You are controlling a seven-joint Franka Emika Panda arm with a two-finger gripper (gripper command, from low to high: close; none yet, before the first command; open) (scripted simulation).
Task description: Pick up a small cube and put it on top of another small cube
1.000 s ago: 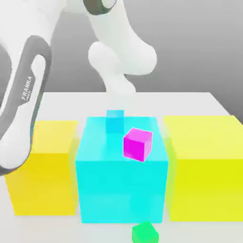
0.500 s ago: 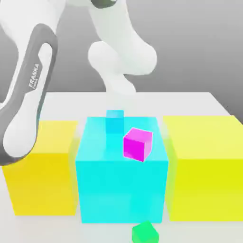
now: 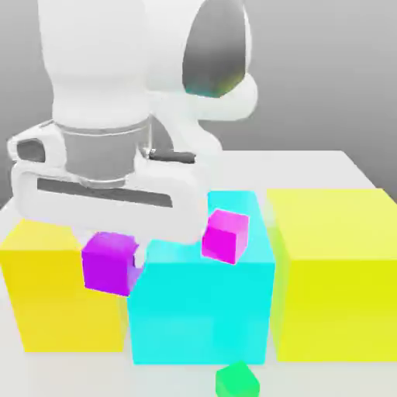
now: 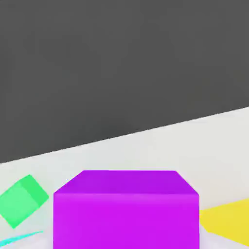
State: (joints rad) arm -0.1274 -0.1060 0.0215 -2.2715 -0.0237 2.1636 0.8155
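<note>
Showing the small cube [image 3: 108, 262] clamped between the fingers [image 3: 133, 267] beneath the white hand, held in the air in front of the yellow block [image 3: 58, 291] and beside the cyan block [image 3: 201, 310], near the magenta cube [image 3: 225, 236].

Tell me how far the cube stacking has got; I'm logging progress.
Done: the claw is shut on the small violet cube, which hangs in front of the big yellow and cyan blocks. Left: setting it on another small cube, maybe the magenta one or green one.
</note>
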